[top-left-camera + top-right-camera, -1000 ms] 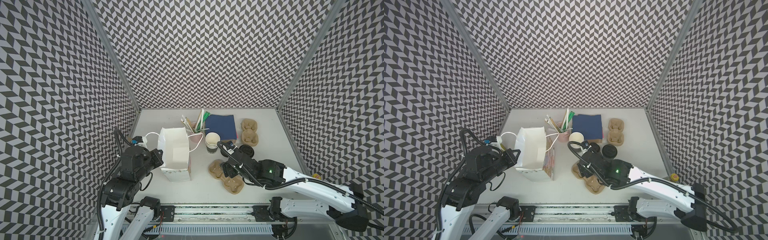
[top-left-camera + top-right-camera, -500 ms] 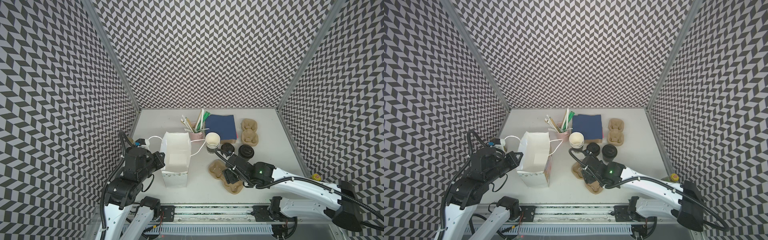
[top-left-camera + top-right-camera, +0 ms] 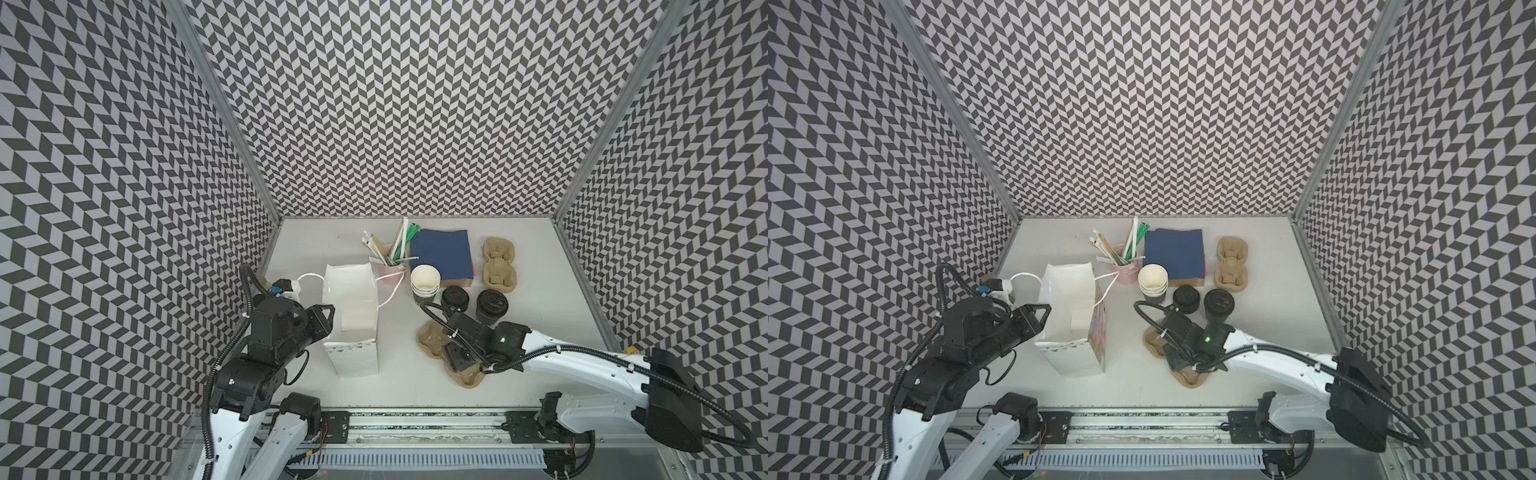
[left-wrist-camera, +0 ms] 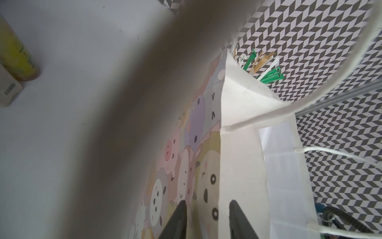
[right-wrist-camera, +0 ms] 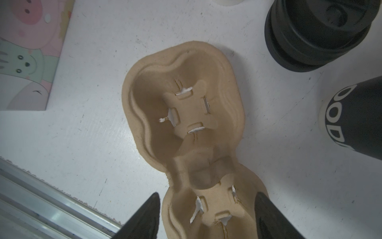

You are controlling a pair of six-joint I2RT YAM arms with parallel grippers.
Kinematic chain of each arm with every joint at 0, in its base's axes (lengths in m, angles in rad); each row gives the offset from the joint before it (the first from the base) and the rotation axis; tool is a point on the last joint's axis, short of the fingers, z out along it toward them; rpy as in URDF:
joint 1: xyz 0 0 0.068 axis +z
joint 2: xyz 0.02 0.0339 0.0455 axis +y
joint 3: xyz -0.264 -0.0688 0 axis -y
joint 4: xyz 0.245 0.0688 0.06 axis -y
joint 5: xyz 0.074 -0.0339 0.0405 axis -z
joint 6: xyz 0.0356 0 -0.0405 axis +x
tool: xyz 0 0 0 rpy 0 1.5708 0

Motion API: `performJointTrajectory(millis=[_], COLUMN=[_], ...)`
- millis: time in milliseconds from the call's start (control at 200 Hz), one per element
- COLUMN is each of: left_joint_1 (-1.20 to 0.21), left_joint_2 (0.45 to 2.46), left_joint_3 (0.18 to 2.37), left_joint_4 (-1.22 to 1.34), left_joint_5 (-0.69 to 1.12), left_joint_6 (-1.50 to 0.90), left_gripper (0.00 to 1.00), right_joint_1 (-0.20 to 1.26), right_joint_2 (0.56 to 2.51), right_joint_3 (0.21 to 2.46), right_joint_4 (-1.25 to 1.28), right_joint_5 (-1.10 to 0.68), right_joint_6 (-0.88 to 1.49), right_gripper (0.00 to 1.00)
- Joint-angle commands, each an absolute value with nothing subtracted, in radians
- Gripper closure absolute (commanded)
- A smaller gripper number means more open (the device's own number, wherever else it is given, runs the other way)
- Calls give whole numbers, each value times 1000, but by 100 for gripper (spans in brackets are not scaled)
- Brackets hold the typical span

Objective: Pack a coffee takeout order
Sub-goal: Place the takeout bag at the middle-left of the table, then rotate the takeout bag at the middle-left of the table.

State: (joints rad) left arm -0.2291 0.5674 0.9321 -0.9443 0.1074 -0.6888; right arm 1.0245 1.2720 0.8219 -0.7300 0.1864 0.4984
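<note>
While the right wrist cam looks straight down, the tan carrier (image 5: 186,115) fills mid-frame, flat on the white table (image 5: 82,144). The right gripper (image 5: 207,194) is spread, one finger either side of the carrier's lower well; can't tell if they touch it. The dark lidded cup (image 5: 355,120) sits at the right edge, black lids (image 5: 316,35) upper right, the cartoon-print bag (image 5: 26,58) upper left.

Left wrist cam: the left gripper (image 4: 207,201) is bottom centre, jaws apart w/ the bag's corner edge between them. Green & tan straws (image 4: 272,74) poke up behind the bag.

Both top views: bag stands open, left of centre, left gripper at its left wall. Tan carrier lies right of the bag, partly under the right gripper. Lidded cup is just above that arm; the navy napkin (image 3: 442,253) is further up near the back wall, w/ lidless cups (image 3: 424,280) at its lower-left corner & a second carrier (image 3: 498,262) to its right.
</note>
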Motion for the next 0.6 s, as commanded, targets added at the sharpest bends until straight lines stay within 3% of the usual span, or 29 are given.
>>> performJointTrajectory(millis=[0,275,596], left_joint_1=[-233,-236,-241], left_joint_2=[568,606,650], left_joint_3=[1010,1161,1133], left_joint_4=[-920,-935,-918], left_joint_5=[128,75,-20], left_joint_6=[-694,-641,-506], left_gripper=[57,41,39], right_joint_1=[1003,990,992], right_joint_2=[1276,1335,1340], right_joint_3=[828,832,828], right_joint_4=[-692,-685,-686], right_joint_5=[163,144,142], right_joint_6=[494,473,472], right_gripper=[31,36,36])
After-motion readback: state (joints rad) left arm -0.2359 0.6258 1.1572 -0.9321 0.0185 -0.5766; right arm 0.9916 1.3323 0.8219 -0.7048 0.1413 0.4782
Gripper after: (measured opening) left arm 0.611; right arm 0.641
